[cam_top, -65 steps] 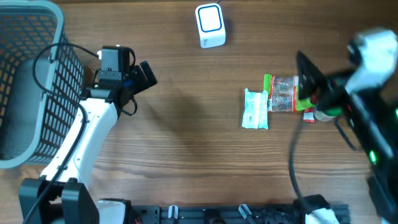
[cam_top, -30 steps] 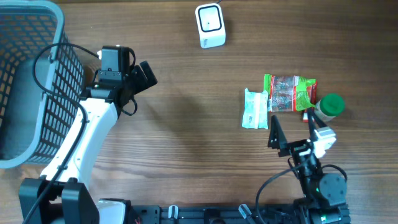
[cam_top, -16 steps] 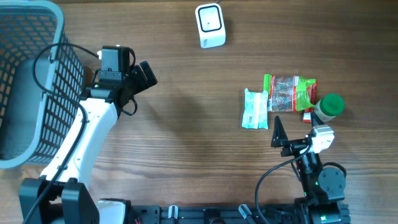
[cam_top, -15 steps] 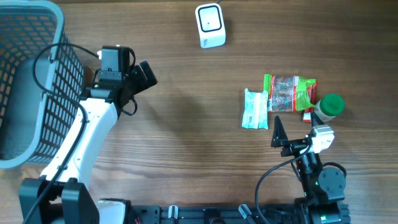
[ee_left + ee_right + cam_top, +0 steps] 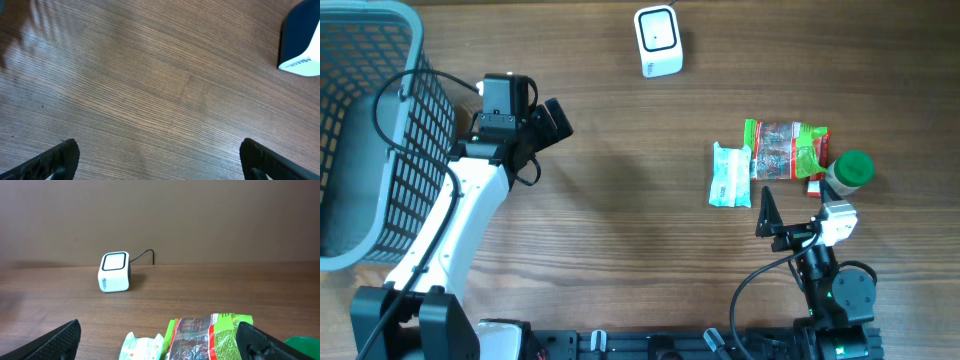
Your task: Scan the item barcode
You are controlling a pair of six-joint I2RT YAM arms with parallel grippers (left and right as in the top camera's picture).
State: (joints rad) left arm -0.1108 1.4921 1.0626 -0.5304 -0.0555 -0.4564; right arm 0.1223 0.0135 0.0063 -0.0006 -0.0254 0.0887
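Four items lie together at the right: a green snack packet point(image 5: 785, 150) point(image 5: 210, 335), a pale tissue pack point(image 5: 730, 175) point(image 5: 142, 347) left of it, and a red packet and a green-capped bottle point(image 5: 847, 172) point(image 5: 305, 347) on its right. The white cube scanner point(image 5: 657, 40) point(image 5: 115, 272) stands at the table's far edge, and its corner shows in the left wrist view point(image 5: 302, 40). My right gripper point(image 5: 800, 215) point(image 5: 159, 332) hovers open just nearer than the items, facing them, holding nothing. My left gripper point(image 5: 552, 120) point(image 5: 160, 155) is open over bare wood at the left, empty.
A grey mesh basket point(image 5: 360, 130) fills the far left corner, beside the left arm. The scanner's cable point(image 5: 145, 255) runs off behind it. A plain wall stands past the table's far edge.
The right arm, earlier blurred over the items, has come down just nearer than them and settled there. The left arm and the items have not moved.
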